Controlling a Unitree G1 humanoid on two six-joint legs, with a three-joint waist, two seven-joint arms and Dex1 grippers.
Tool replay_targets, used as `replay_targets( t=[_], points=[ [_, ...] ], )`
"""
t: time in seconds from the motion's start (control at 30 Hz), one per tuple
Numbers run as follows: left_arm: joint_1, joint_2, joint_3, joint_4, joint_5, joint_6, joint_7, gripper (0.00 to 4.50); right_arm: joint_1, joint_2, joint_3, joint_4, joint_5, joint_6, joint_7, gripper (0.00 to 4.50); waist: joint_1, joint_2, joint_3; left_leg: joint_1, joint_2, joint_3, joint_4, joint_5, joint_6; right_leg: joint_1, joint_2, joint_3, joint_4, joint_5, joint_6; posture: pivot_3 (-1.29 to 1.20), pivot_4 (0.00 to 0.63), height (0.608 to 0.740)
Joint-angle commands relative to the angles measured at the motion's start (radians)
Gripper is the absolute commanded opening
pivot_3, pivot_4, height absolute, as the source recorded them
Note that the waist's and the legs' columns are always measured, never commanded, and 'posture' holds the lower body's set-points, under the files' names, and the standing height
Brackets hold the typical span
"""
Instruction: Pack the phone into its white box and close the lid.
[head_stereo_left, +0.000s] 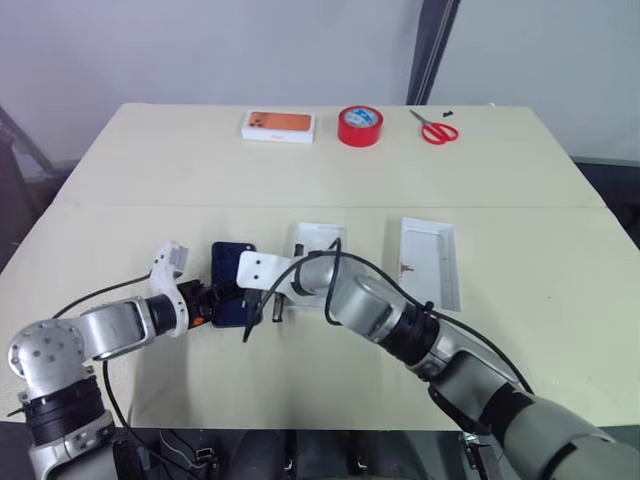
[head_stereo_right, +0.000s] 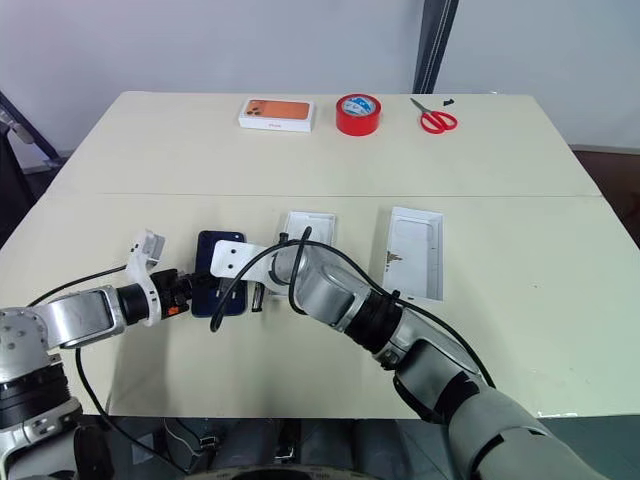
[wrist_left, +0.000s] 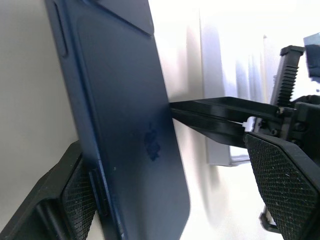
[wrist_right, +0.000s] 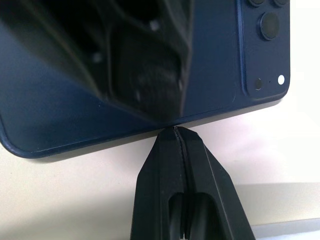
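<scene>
both arms are showing silver-grey metallic shells with rounded cylindrical joints, stepping down into black ribbed collars between segments. a black cable is looping loosely along the right arm and another is trailing off the left arm. each wrist is carrying a white plastic bracket, the right one pierced by small holes. the left gripper (wrist_left: 180, 200) is wearing two matte black fingers with cross-hatched, knurled pads (wrist_left: 287, 185), and a ridged black rail is standing beside one. the right gripper (wrist_right: 176, 131) is ending in two smooth black fingers tapering to a narrow wedge-shaped tip, with a fine seam running between them.
</scene>
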Motion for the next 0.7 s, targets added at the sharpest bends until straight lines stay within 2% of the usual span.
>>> replay_targets(
  t=[0.03, 0.17, 0.27, 0.37, 0.53, 0.7],
  points=[
    [0.021, 0.017, -0.041, 0.029, -0.106, -0.016, 0.076, 4.43, -0.002, 0.026, -0.019, -0.023, 0.001, -0.022, 0.005, 0.0, -0.001, 0.0, 0.0, 0.0, 0.0, 0.0, 0.0, 0.0, 0.0, 0.0, 0.0, 0.0, 0.0, 0.0, 0.0, 0.0, 0.15, 0.725],
    [0.047, 0.065, -0.071, 0.053, -0.213, -0.099, 0.171, 4.43, 0.002, 0.022, -0.023, -0.033, -0.001, -0.018, 0.005, 0.0, -0.001, 0.0, 0.0, 0.0, 0.0, 0.0, 0.0, 0.0, 0.0, -0.001, 0.0, 0.0, 0.0, 0.0, 0.0, 0.0, 0.15, 0.725],
    [0.074, 0.107, -0.113, 0.059, -0.309, -0.178, 0.228, 3.65, 0.005, 0.015, -0.031, -0.049, -0.002, -0.01, 0.006, 0.0, -0.004, 0.0, 0.0, 0.0, 0.0, 0.0, 0.0, 0.0, 0.0, -0.001, 0.0, 0.0, 0.0, 0.0, 0.0, 0.0, 0.15, 0.725],
    [0.105, 0.148, -0.162, 0.05, -0.4, -0.258, 0.273, 2.15, 0.008, -0.001, -0.049, -0.083, -0.001, 0.004, 0.01, 0.0, -0.004, 0.0, 0.0, -0.001, 0.0, 0.0, -0.001, 0.0, 0.0, -0.002, 0.0, 0.0, 0.0, 0.0, 0.0, 0.0, 0.15, 0.725],
    [0.156, 0.195, -0.217, 0.028, -0.537, -0.389, 0.326, 2.15, 0.021, -0.047, -0.086, -0.186, 0.019, 0.042, 0.044, 0.0, -0.002, -0.001, 0.001, -0.002, 0.0, 0.0, -0.001, 0.0, 0.0, -0.003, -0.001, 0.0, -0.001, 0.0, 0.0, 0.0, 0.15, 0.725],
    [0.181, 0.187, -0.225, 0.006, -0.551, -0.459, 0.314, 2.15, 0.032, -0.077, -0.144, -0.29, 0.061, 0.103, 0.075, 0.0, -0.001, -0.001, 0.001, -0.002, 0.0, 0.0, -0.001, 0.0, 0.0, -0.003, -0.001, 0.0, -0.001, 0.0, 0.0, 0.0, 0.15, 0.725]
  ],
)
